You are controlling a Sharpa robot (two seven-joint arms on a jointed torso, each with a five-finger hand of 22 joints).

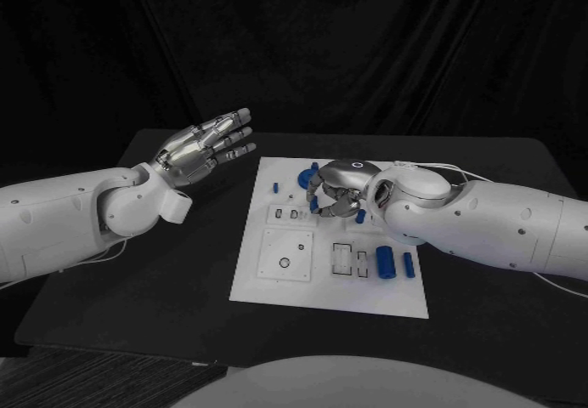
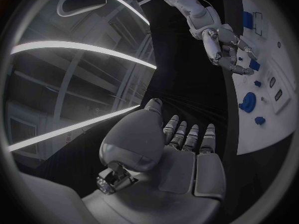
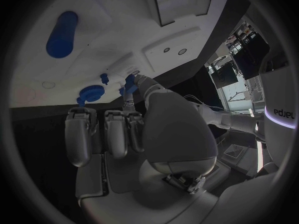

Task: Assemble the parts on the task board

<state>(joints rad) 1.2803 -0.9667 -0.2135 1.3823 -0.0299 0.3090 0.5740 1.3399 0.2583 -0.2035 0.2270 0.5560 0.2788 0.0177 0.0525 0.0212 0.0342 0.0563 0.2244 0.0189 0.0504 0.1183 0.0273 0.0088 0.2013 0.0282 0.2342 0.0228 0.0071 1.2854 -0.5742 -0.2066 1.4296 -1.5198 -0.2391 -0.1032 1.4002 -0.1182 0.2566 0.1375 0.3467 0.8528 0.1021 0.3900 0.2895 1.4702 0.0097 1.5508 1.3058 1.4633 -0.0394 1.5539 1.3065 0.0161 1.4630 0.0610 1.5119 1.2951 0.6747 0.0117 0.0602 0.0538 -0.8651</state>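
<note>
My right hand hangs over the far middle of the task board, fingers curled down, thumb and a fingertip pinching a small blue part just above the board. A round blue part sits beside it near the board's far edge, and a blue cylinder lies toward the right edge. My left hand is raised off the board's left side over the surface, fingers straight and apart, holding nothing.

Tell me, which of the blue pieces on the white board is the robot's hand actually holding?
A small blue part, pinched in the right hand's fingertips above the task board. The long blue cylinder lies untouched near the board's front.
</note>
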